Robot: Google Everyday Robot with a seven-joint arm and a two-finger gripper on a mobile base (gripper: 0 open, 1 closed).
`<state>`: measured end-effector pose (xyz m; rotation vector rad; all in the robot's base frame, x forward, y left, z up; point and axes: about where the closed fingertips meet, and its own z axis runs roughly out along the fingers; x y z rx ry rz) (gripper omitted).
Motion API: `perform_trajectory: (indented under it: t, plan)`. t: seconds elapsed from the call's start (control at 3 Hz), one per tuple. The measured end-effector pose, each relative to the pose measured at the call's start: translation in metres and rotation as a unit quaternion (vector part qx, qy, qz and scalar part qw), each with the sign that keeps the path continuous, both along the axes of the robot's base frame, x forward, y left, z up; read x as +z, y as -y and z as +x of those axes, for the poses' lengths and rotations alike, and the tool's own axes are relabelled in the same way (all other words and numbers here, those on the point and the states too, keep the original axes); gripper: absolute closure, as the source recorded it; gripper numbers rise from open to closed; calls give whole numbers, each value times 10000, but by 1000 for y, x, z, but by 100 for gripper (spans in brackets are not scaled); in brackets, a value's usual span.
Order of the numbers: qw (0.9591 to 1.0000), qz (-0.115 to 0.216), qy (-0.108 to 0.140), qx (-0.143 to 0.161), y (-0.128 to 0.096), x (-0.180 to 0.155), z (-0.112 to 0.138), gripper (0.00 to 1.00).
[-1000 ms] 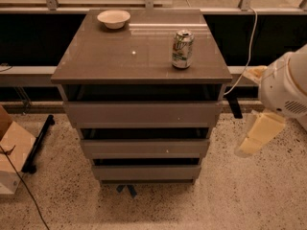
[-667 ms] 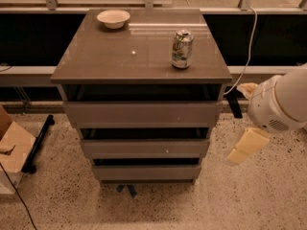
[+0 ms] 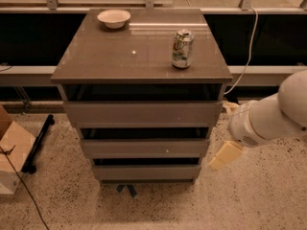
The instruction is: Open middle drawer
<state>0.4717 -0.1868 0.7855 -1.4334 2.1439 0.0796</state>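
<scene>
The grey-brown cabinet [image 3: 141, 56] has three handleless drawer fronts stacked under its top. The middle drawer [image 3: 144, 147] is the medium-height front between the taller top front [image 3: 143, 113] and the short bottom front [image 3: 146, 171]; it looks closed, with only a dark gap above it. My gripper [image 3: 224, 155], a cream-coloured end on the white arm [image 3: 268, 119], hangs low just off the cabinet's right side, level with the middle drawer's right end and a small gap away from it. It holds nothing that I can see.
A soda can [image 3: 183, 48] and a white bowl [image 3: 113, 18] stand on the cabinet top. A cardboard box [image 3: 12, 152] and a black bar [image 3: 38, 138] lie on the floor at left. A white cable [image 3: 247, 51] hangs behind at right. Blue tape [image 3: 127, 190] marks the floor in front.
My arm has swung left and down, bringing the gripper from well right of the cabinet to just beside the middle drawer's right end. The drawers have not moved.
</scene>
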Motion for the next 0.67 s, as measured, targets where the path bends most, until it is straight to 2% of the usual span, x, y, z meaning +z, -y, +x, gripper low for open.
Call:
perform_trajectory:
  t: [0.33,0.67]
  plan:
    - [9999,17,-155,12,-2,-39,22,0]
    - [9998,27,-196,26,-3,-45,24,0]
